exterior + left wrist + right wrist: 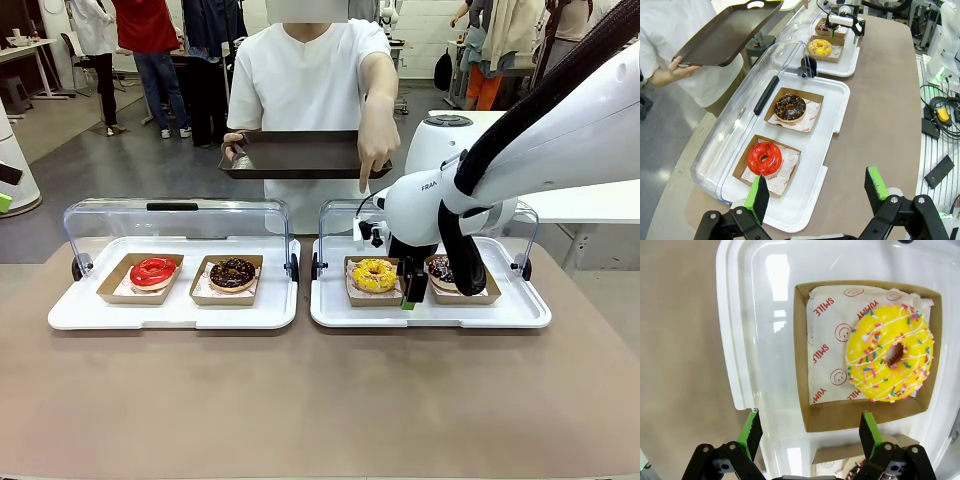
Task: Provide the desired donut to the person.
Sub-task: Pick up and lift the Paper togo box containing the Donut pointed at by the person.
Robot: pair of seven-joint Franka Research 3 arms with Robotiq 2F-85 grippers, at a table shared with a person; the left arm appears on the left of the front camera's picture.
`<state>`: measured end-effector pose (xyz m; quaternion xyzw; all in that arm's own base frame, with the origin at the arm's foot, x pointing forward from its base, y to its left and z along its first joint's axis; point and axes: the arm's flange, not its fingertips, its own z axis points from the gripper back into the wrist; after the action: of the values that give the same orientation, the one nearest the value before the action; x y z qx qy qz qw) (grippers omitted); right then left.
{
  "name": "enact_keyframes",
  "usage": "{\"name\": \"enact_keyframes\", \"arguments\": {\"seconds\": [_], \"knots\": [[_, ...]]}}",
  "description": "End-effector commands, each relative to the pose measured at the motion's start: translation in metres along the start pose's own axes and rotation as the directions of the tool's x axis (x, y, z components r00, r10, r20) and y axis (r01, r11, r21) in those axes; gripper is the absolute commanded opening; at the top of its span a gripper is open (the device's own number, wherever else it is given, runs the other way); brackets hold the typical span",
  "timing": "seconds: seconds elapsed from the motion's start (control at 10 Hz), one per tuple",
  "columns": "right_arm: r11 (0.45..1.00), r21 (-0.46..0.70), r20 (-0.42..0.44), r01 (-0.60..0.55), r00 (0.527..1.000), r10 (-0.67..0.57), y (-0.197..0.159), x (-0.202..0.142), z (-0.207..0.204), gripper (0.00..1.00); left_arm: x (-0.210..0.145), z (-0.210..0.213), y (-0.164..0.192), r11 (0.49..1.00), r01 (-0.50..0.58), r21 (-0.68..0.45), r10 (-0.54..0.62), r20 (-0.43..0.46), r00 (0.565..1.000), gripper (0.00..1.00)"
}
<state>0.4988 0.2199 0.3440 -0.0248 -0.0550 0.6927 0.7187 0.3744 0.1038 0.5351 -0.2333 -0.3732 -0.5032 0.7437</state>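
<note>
Donuts lie four in a row, each in its own open card box on printed paper, two boxes to a tray. The left tray (172, 312), white, lies toward the table's left edge. Its clear lid (175, 218) stands open at the far side. It holds the red donut (153, 271) in the left box and the chocolate donut (233, 272) in the box beside it.

In its wrist view the left gripper (817, 187) hangs above this tray's near left corner, jaws wide with nothing between them.

Beyond the middle of the table's far edge stands the person (310, 80). The carrying hand (233, 148) grips a bare brown serving tray (300, 155). The pointing hand (378, 125) reaches over it, forefinger straight down at the far rim of the right tray (430, 318), about in line with the yellow donut (374, 274).

The right tray's lid is also up. The sprinkled yellow donut sits in its left box, and a dark-frosted donut (441, 268) sits in its right box, partly hidden by the right arm.

The right gripper (411, 296) points down between these two boxes, low over the tray. In its wrist view the pads (751, 427) stand wide apart and hold nothing. One is at the tray's rim and the other is over the wall of the yellow donut's box. The yellow donut lies untouched ahead of them.
</note>
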Motion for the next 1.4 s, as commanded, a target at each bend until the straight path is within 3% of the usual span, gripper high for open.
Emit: {"name": "enact_keyframes", "arguments": {"seconds": [0.0, 0.7, 1.0, 1.1, 1.3], "knots": [[0.999, -0.007, -0.022, 0.032, 0.999, -0.032, -0.004, 0.004, -0.002, 1.00, 0.000, 0.001, 0.000, 1.000, 0.003, -0.002, -0.003, 0.011, 1.000, 1.00], [0.998, 0.042, -0.008, 0.040, 0.999, -0.039, -0.013, 0.006, -0.017, 1.00, 0.000, 0.001, 0.000, 1.000, 0.003, -0.002, -0.003, 0.011, 1.000, 1.00], [0.999, 0.042, 0.008, 0.033, 0.999, -0.034, -0.014, 0.004, -0.018, 0.14, 0.000, 0.001, 0.000, 1.000, 0.003, -0.002, -0.003, 0.011, 1.000, 1.00], [0.998, 0.043, 0.009, 0.035, 0.999, -0.036, -0.013, 0.004, -0.017, 0.00, 0.000, 0.001, 0.000, 1.000, 0.003, -0.002, -0.003, 0.011, 1.000, 1.00], [0.998, 0.044, 0.008, 0.038, 0.999, -0.039, -0.013, 0.004, -0.017, 0.00, 0.000, 0.001, 0.000, 1.000, 0.003, -0.002, -0.003, 0.011, 1.000, 1.00]]}}
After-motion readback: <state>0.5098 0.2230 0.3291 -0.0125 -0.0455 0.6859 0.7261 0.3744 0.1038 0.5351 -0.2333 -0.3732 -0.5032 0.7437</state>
